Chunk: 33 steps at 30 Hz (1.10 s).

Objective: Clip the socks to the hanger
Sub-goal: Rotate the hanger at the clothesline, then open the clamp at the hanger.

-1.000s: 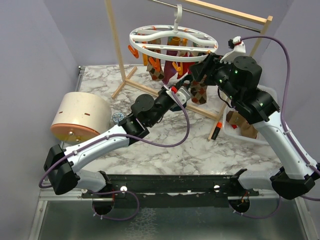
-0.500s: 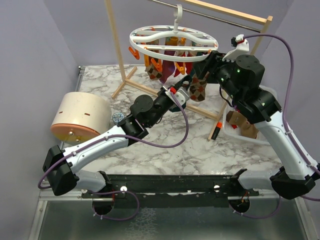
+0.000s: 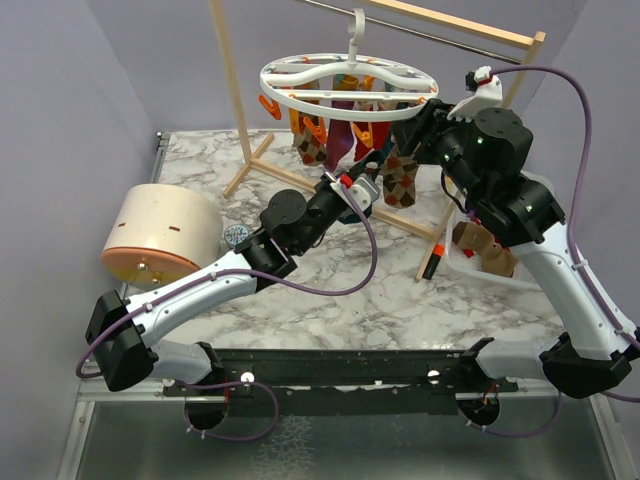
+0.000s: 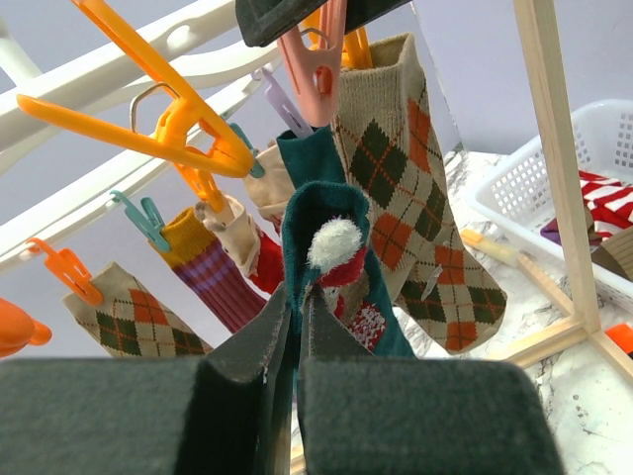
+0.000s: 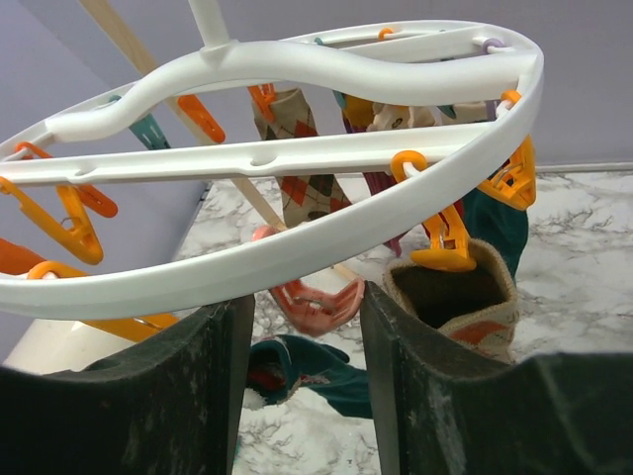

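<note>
L gripper [image 4: 297, 302] jaws pinched shut on teal sock [image 4: 302, 216] (white pom-pom on it), held up just under hanger [image 3: 300, 103] ring, above the bench [image 3: 400, 290]. R gripper [image 5: 305, 309] jaws part open, salmon clip [image 5: 321, 303] seen btwn them. Argyle sock [image 4: 410, 188] hangs clipped nearby.

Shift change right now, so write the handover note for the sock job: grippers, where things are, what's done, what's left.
Left gripper: shut on a teal sock, held just under the hanger.
Right gripper: open, fingers just under the hanger's ring, a pink clip between them.
Done: an argyle sock and a striped sock hang clipped, with others.
Left: clip the teal sock; more socks lie in the white basket.
</note>
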Motion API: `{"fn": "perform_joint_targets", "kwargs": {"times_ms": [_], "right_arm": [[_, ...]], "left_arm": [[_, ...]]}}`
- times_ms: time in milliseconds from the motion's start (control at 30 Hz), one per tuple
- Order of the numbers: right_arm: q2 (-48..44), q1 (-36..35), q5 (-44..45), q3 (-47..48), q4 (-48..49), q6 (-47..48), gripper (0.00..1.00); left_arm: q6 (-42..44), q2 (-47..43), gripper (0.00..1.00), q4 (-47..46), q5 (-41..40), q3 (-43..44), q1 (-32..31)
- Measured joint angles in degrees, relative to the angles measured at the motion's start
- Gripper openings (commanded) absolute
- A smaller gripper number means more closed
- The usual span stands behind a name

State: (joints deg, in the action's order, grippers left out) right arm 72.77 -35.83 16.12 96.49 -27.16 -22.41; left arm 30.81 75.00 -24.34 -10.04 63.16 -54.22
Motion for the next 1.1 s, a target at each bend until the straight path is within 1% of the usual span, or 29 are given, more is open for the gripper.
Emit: {"fn": "perform_joint_targets", "kwargs": {"times_ms": [133,233,300,467,633,700,767,867,1000,1100], "right_arm": [[0.04,0.0,0.15,0.0,0.0,0.0,0.48],[0.04,0.0,0.2,0.0,0.0,-0.02,0.52],[0.04,0.0,0.42,0.0,0.0,-0.02,0.53],[0.09,0.0,1.07,0.0,0.0,0.0,0.48],[0.31,0.0,1.22,0.0,0.0,0.0,0.4],[0.44,0.0,1.22,0.0,0.0,0.02,0.34],[0.48,0.0,1.2,0.0,0.0,0.0,0.27],[0.48,0.0,1.2,0.0,0.0,0.02,0.18],[0.48,0.0,1.2,0.0,0.0,0.02,0.01],[0.46,0.0,1.16,0.0,0.0,0.02,0.0]], "left_arm": [[-0.04,0.0,0.0,0.0,0.0,0.0,0.0],[-0.09,-0.07,0.0,-0.02,0.0,-0.15,0.0],[-0.09,-0.15,0.0,0.02,0.0,-0.33,0.0],[-0.09,-0.44,0.0,0.0,0.02,-0.42,0.0],[-0.09,-0.63,0.0,0.0,0.02,-0.44,0.0],[-0.09,-0.72,0.0,0.0,0.04,-0.5,0.0],[-0.07,-0.83,0.0,0.02,0.04,-0.66,0.0],[-0.09,-0.87,0.0,0.02,0.17,-0.83,0.0],[-0.09,-0.87,0.0,0.0,0.22,-0.85,0.0],[-0.07,-0.87,0.0,0.0,0.28,-0.85,0.0]]}}
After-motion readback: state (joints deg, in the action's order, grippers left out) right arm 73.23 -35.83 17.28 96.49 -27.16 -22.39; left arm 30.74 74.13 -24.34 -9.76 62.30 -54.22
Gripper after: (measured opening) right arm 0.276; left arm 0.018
